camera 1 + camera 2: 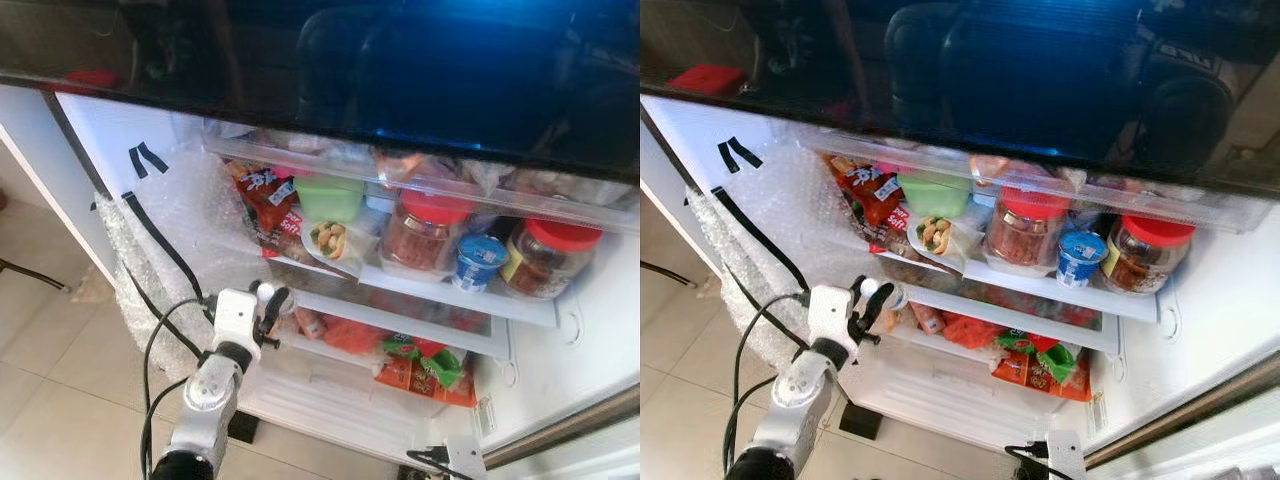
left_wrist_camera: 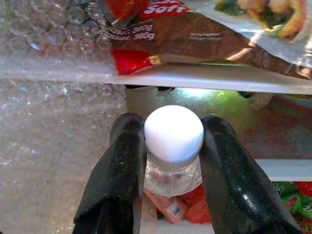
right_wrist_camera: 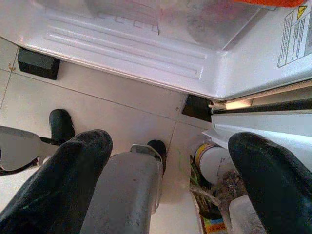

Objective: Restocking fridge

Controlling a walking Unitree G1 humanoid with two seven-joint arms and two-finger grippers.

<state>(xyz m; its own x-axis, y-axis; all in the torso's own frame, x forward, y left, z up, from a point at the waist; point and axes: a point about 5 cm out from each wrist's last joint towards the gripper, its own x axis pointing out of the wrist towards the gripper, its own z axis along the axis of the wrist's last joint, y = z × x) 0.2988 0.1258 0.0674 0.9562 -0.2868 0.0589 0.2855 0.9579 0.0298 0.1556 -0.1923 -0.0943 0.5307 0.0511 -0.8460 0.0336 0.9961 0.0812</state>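
Lower left of frame: left gripper clamped on small clear bottle with round white cap, held at lower white fridge shelf. Probably light, rigid, smooth; grip just under cap. Right gripper spread apart, idle. Beyond: little open room between orange packets and bubble-wrapped wall.

The left arm reaches toward the fridge shelves, its left end effector clamped on a small white-capped bottle. The right end effector hangs low beside the fridge, pointing at the floor, fingers spread wide.
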